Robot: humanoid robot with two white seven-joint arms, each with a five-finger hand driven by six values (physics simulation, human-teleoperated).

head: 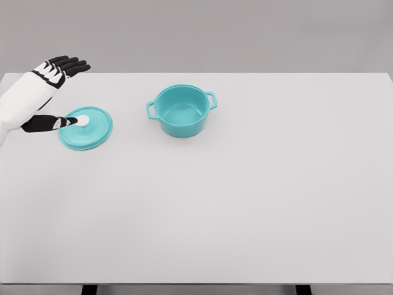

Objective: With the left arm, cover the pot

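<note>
At the far left we see our left hand reaching in over the white worktop. Its fingers are stretched out and apart, grasping nothing, while the thumb points toward the white knob of the lid, its tip right at the knob. The teal lid lies flat on the worktop, just beside the hand. Further right, apart from the lid, stands the teal pot, upright and uncovered, with a handle on each side.
</note>
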